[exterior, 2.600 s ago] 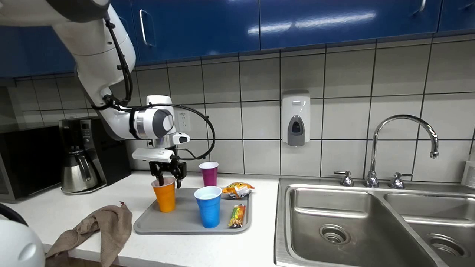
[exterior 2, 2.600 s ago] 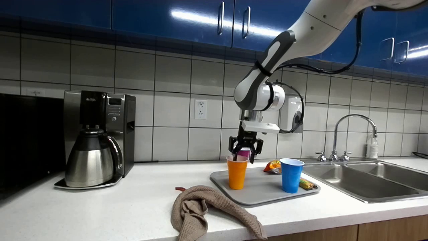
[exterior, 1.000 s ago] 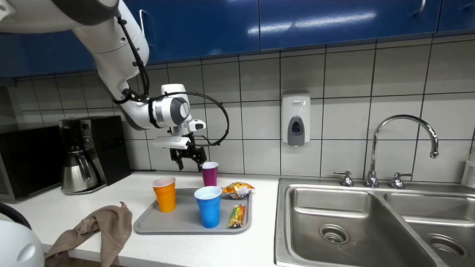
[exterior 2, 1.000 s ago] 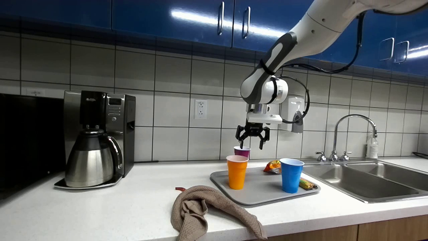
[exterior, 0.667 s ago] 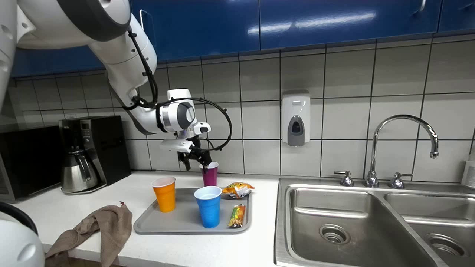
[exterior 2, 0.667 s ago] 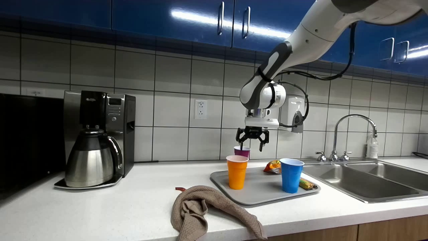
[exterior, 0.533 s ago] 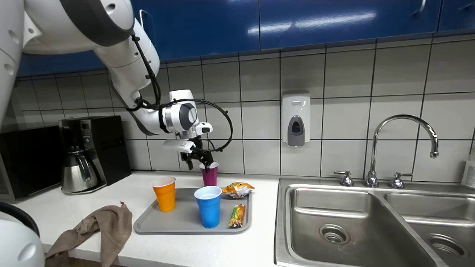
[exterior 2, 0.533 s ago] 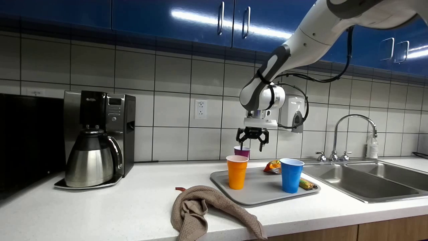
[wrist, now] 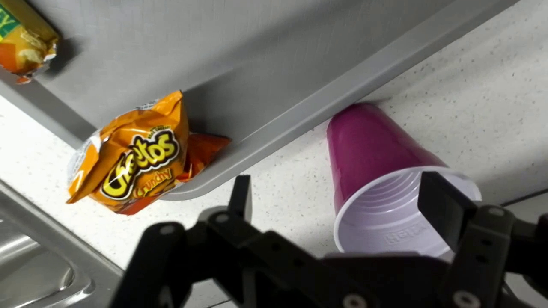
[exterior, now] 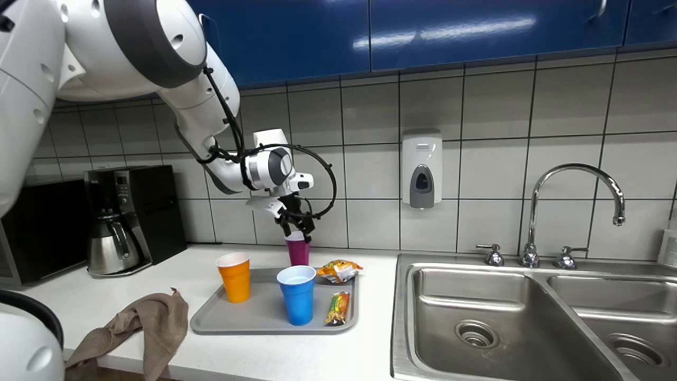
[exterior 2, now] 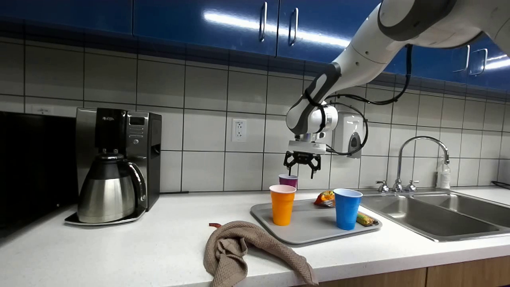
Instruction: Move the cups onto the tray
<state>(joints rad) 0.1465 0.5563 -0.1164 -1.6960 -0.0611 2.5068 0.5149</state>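
Note:
The orange cup (exterior: 235,278) and blue cup (exterior: 298,299) stand upright on the grey tray (exterior: 254,320); both also show in an exterior view (exterior 2: 282,207). The purple cup (exterior: 299,254) stands upright on the counter just behind the tray; in the wrist view (wrist: 372,143) its base is beside the tray rim. My gripper (exterior 2: 301,175) is open and empty, above the purple cup's rim height. In the wrist view, one finger of the gripper (wrist: 336,192) overlaps the cup's mouth and the other is over the counter, off the cup. I see no contact.
An orange snack bag (wrist: 145,158) lies over the tray's back corner and a snack bar (exterior: 337,308) lies on the tray. The steel sink (exterior: 404,317) is beside it. A brown towel (exterior 2: 239,243) and coffee pot (exterior 2: 107,191) are on the counter. A tiled wall (exterior 2: 203,167) stands behind.
Earlier my gripper had a finger inside the orange cup; it has since risen out and moved back over to the purple cup. Lately it shifts sideways above it. The cups have not moved.

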